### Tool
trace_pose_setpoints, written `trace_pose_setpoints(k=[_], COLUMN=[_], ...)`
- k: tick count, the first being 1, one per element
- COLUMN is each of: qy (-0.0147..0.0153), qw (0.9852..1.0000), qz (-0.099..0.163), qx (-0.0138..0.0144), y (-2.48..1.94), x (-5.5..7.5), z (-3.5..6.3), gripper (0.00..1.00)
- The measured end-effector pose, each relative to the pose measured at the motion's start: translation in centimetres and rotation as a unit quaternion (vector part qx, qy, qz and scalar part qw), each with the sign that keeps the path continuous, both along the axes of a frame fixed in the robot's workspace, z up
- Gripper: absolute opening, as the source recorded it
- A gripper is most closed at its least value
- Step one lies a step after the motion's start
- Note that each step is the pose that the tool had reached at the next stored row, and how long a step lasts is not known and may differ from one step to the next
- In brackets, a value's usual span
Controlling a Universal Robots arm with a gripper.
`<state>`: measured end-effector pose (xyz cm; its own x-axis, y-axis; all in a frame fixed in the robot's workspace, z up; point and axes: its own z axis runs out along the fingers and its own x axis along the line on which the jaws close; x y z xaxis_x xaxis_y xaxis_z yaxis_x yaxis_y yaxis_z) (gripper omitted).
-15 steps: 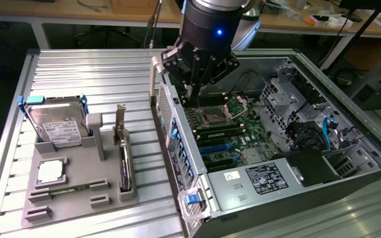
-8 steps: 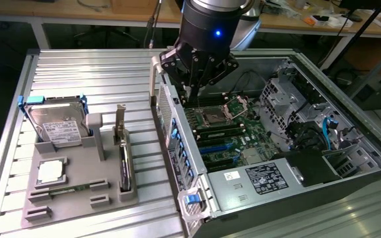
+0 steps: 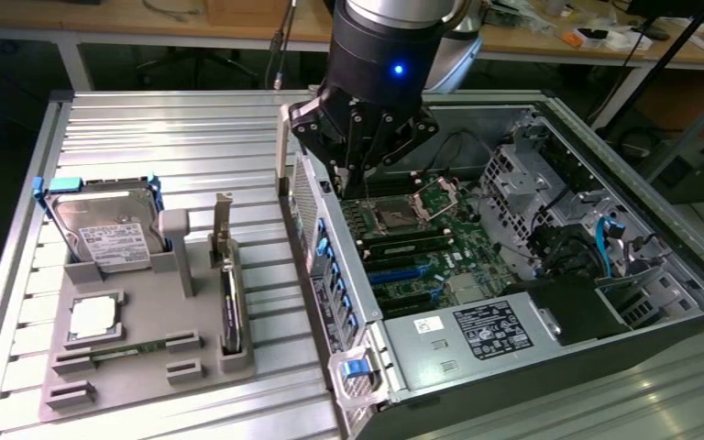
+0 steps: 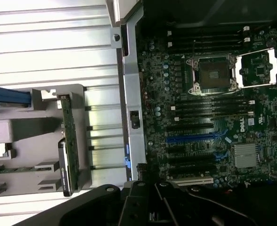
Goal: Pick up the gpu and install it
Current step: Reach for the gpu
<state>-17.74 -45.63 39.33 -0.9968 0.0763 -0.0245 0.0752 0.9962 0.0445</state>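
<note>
Jaws clenched on nothing, the gripper (image 3: 358, 181) hangs over the open computer case (image 3: 327, 275) at upper centre, while the gpu (image 3: 230, 307) stands on edge in its grey holder (image 3: 144, 367) at lower left, seemingly slotted upright for an easy grasp.

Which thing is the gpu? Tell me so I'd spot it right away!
Beside the big open computer case, toward the exterior view's left, lies a gray holder tray. The gpu stands on edge in the tray's slot nearest the case. It is thin and black with a silver bracket sticking up, unlike the fat silver hard drive in its blue frame.
</note>
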Motion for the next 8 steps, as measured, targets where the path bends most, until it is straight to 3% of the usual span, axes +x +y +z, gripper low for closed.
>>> trace_pose_setpoints(k=[8], qy=[0.0], qw=[1.0], qz=[0.0], qx=[0.0], y=[-0.53], x=[-0.46], z=[0.0], gripper=[0.11])
